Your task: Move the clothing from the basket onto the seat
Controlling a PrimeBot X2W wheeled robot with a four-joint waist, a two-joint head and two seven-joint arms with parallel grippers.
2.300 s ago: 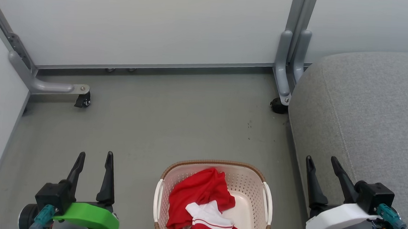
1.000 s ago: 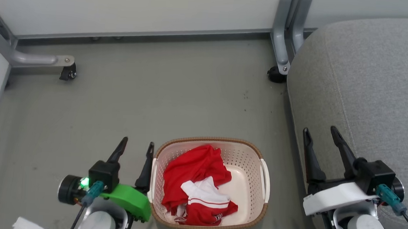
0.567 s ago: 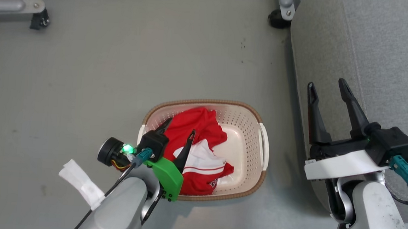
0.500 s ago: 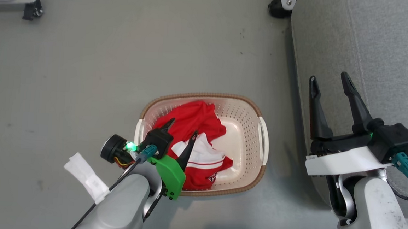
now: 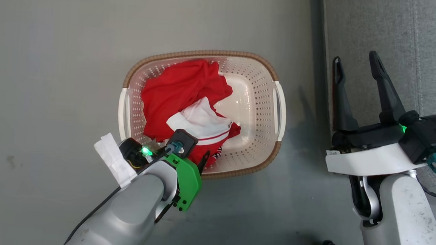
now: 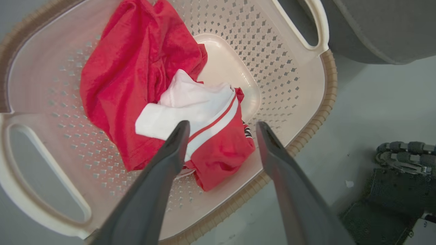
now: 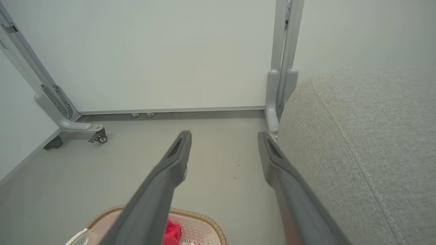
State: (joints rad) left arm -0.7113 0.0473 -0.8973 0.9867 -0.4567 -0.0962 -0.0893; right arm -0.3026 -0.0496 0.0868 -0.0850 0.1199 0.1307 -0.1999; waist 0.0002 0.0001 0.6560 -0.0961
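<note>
My left gripper (image 6: 222, 125) hangs wide open and empty over the clothing (image 6: 136, 68), lined up to pinch the pile heaped in the basket (image 6: 299, 85). My right gripper (image 5: 354, 57) hangs open and empty beside the seat (image 5: 378, 34), clear of the reach.

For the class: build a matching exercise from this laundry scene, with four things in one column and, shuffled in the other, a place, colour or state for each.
1. clothing
2. basket
3. seat
4. left gripper

A. grey fabric, beside the basket
B. open, poised over the basket
C. red and white, crumpled in the basket
D. cream, brown rim, on the floor

Pairs: 1-C, 2-D, 3-A, 4-B
</note>
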